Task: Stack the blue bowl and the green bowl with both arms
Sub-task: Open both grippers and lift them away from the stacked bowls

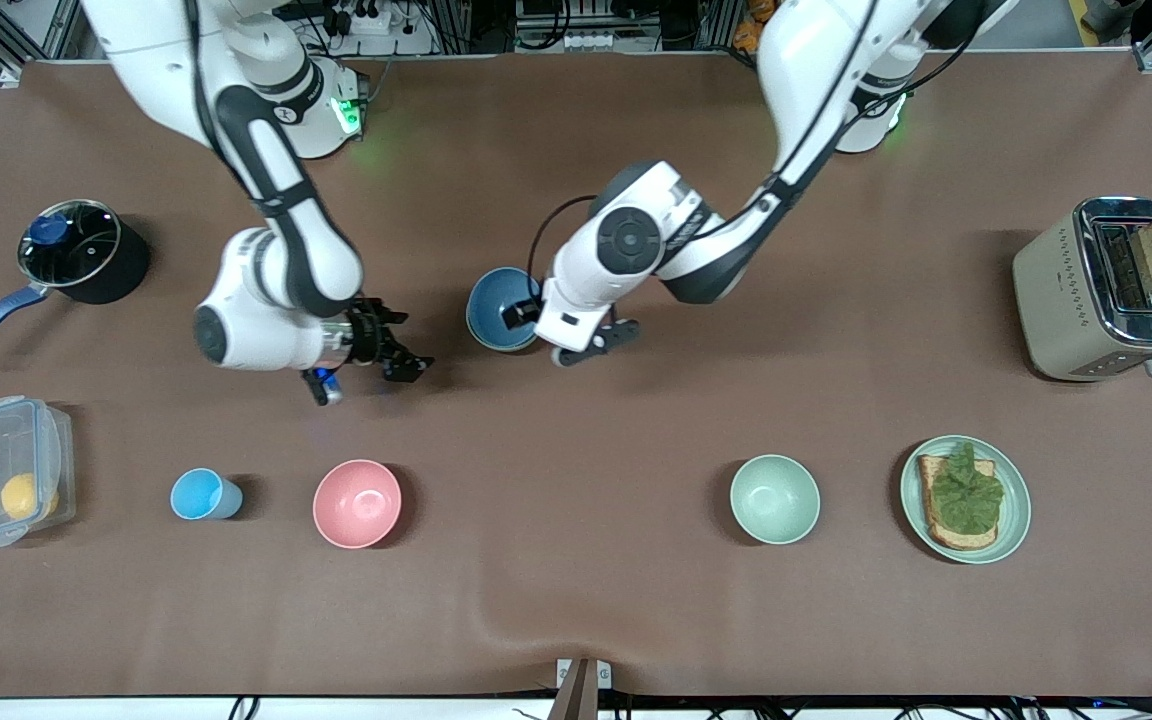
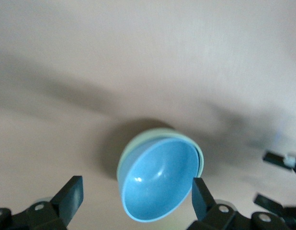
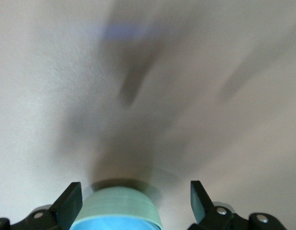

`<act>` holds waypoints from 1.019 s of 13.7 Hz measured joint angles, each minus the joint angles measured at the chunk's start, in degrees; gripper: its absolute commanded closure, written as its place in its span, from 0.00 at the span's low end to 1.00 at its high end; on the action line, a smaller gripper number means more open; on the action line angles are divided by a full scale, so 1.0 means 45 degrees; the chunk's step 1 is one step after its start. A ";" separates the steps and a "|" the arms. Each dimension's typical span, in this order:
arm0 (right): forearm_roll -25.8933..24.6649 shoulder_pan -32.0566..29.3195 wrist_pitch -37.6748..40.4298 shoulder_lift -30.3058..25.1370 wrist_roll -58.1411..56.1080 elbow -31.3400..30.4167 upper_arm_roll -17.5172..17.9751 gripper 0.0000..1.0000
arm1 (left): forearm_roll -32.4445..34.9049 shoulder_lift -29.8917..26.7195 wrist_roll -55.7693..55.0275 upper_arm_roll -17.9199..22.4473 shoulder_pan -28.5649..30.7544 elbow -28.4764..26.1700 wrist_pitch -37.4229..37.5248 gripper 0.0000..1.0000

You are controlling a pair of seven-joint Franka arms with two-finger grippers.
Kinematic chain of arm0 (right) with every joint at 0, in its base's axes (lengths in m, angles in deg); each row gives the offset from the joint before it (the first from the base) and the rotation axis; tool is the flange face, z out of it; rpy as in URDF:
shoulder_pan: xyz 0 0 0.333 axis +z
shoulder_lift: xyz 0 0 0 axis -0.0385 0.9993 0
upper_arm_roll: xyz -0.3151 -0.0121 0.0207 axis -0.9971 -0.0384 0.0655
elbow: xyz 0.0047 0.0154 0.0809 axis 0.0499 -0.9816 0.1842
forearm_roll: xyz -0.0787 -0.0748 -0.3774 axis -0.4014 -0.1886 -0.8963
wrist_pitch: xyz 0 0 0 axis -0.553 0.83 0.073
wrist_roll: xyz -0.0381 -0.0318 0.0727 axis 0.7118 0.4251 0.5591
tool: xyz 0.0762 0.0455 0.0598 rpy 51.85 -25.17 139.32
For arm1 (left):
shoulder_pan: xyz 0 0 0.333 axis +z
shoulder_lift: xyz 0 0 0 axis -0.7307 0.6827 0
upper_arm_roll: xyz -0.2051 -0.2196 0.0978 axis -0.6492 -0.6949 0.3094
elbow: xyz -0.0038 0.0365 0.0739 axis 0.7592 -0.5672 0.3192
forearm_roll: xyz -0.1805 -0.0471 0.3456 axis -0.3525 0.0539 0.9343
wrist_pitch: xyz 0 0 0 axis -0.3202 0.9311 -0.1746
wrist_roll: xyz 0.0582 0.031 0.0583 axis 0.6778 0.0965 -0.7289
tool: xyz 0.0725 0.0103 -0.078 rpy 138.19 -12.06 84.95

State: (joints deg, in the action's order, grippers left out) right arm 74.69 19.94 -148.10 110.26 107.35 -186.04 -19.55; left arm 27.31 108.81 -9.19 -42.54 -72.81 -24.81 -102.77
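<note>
The blue bowl point(image 1: 498, 305) sits mid-table, nested inside the green bowl, of which only a thin rim point(image 2: 155, 132) shows in the left wrist view. The stack also shows in the right wrist view, with the green wall point(image 3: 120, 205) above the blue rim point(image 3: 117, 225). My left gripper point(image 1: 601, 342) is open beside the stack, toward the left arm's end. In its wrist view the bowls point(image 2: 157, 177) lie between the open fingers point(image 2: 137, 186), held by neither. My right gripper point(image 1: 404, 342) is open and empty beside the stack, toward the right arm's end point(image 3: 136, 189).
A paler mint-green bowl point(image 1: 774, 498), a pink bowl point(image 1: 357, 503) and a light-blue cup point(image 1: 202, 494) stand nearer the front camera. A plate with toast point(image 1: 966, 498), a toaster point(image 1: 1106, 288), a pot point(image 1: 81, 252) and a plastic box point(image 1: 6, 470) stand at the table's ends.
</note>
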 measured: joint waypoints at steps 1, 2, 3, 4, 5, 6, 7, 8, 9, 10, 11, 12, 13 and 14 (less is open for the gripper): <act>-0.0368 -0.0008 0.0690 -0.0043 -0.0005 0.0333 -0.0312 0.00 | 0.0329 -0.0312 0.0000 0.0028 0.0374 0.0013 0.0284 0.00; -0.0806 -0.0007 0.1384 -0.0055 -0.0005 0.0696 -0.0602 0.00 | 0.0722 -0.0587 0.0005 0.0042 0.0791 0.0016 0.0599 0.00; -0.1257 -0.0006 0.2012 -0.0058 -0.0005 0.1070 -0.0879 0.00 | 0.1204 -0.0803 0.0038 0.0053 0.1235 0.0024 0.0945 0.00; -0.1655 -0.0009 0.2605 -0.0059 -0.0005 0.1471 -0.1158 0.00 | 0.1652 -0.0948 0.0119 0.0064 0.1669 0.0050 0.1284 0.00; -0.1922 -0.0025 0.3174 -0.0059 -0.0006 0.1899 -0.1410 0.00 | 0.1943 -0.1037 0.0390 0.0076 0.2095 0.0107 0.1636 0.00; -0.2092 -0.0114 0.3754 -0.0060 -0.0007 0.2354 -0.1574 0.00 | 0.2083 -0.1087 0.0874 0.0088 0.2528 0.0157 0.1963 0.00; -0.2189 -0.0324 0.4268 -0.0061 -0.0007 0.2735 -0.1643 0.00 | 0.2121 -0.1108 0.1421 0.0105 0.2952 0.0202 0.2223 0.00; -0.2412 -0.0664 0.4703 -0.0060 -0.0145 0.3076 -0.1658 0.00 | 0.2135 -0.1116 0.2032 0.0125 0.3401 0.0279 0.2484 0.00; -0.2805 -0.1034 0.5107 -0.0060 -0.0556 0.3364 -0.1664 0.00 | 0.2144 -0.1131 0.2677 0.0138 0.3845 0.0391 0.2773 0.00; -0.3318 -0.1390 0.5452 -0.0061 -0.1168 0.3605 -0.1670 0.00 | 0.2152 -0.1179 0.3386 0.0146 0.4322 0.0496 0.3064 0.00; -0.3797 -0.1725 0.5621 -0.0060 -0.1892 0.3790 -0.1668 0.00 | 0.2158 -0.1275 0.4148 0.0151 0.4839 0.0584 0.3384 0.00; -0.4099 -0.2035 0.5665 -0.0060 -0.2570 0.3930 -0.1665 0.00 | 0.2162 -0.1423 0.4913 0.0159 0.5397 0.0645 0.3725 0.00; -0.4336 -0.2327 0.5693 -0.0058 -0.3193 0.4062 -0.1661 0.00 | 0.2166 -0.1584 0.5650 0.0161 0.5961 0.0660 0.4007 0.00; -0.4649 -0.2582 0.5775 -0.0061 -0.3780 0.4258 -0.1661 0.00 | 0.2223 -0.1732 0.6379 0.0164 0.6488 0.0660 0.4295 0.00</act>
State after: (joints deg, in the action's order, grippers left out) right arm 53.77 8.32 -122.11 109.98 90.34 -166.88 -27.02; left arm 37.31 101.01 19.52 -41.80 -43.61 -21.84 -83.44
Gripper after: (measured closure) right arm 0.000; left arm 0.000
